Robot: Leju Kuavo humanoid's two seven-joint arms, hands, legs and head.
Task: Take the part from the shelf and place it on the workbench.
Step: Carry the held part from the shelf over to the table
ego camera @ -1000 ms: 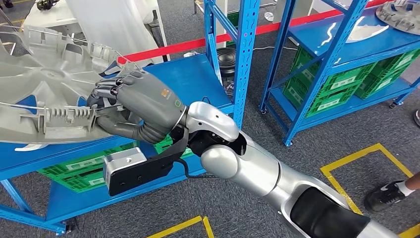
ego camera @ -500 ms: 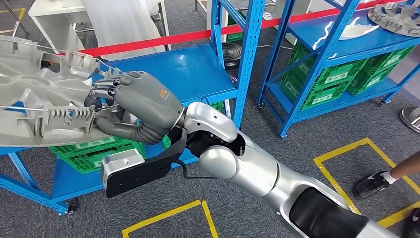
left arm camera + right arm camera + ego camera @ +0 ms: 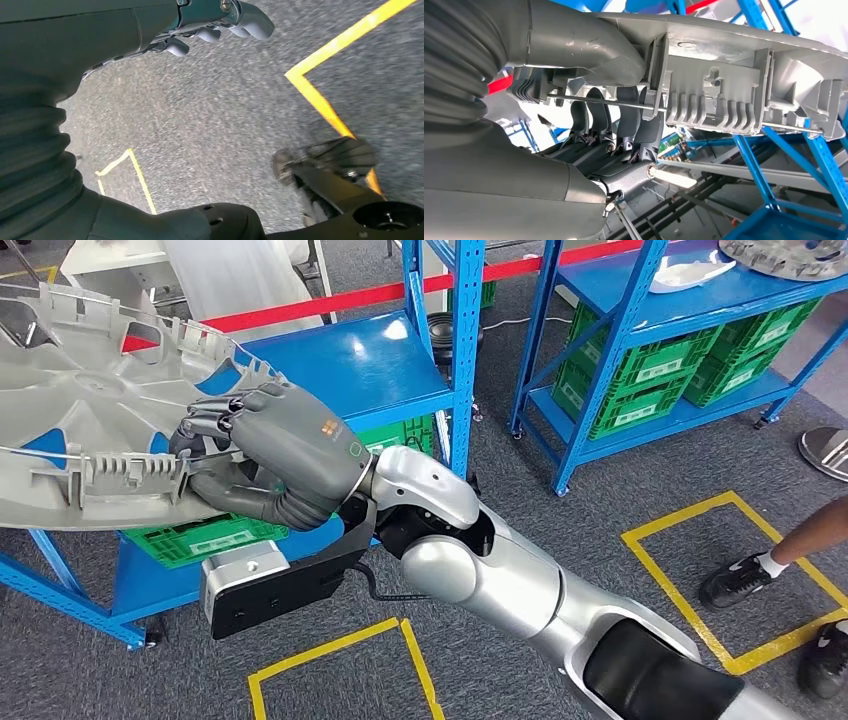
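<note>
My right hand (image 3: 275, 455) grips the part (image 3: 90, 410) by its rim; my left hand (image 3: 215, 25) hangs, seemingly curled on nothing. I should carry it level, clear of the shelf (image 3: 350, 365).

text: none legible | crate (image 3: 205, 537) labels: white, too small to read

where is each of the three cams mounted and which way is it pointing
Head view: high on the body, facing forward and down at the blue metal shelf; silver right arm, right hand gripping the large grey plastic wheel cover.
Left wrist view: behind the left hand, looking down at grey floor.
Right wrist view: behind the right hand, under the cover's ribbed rim.
Head and right wrist views share hand and cover.
</note>
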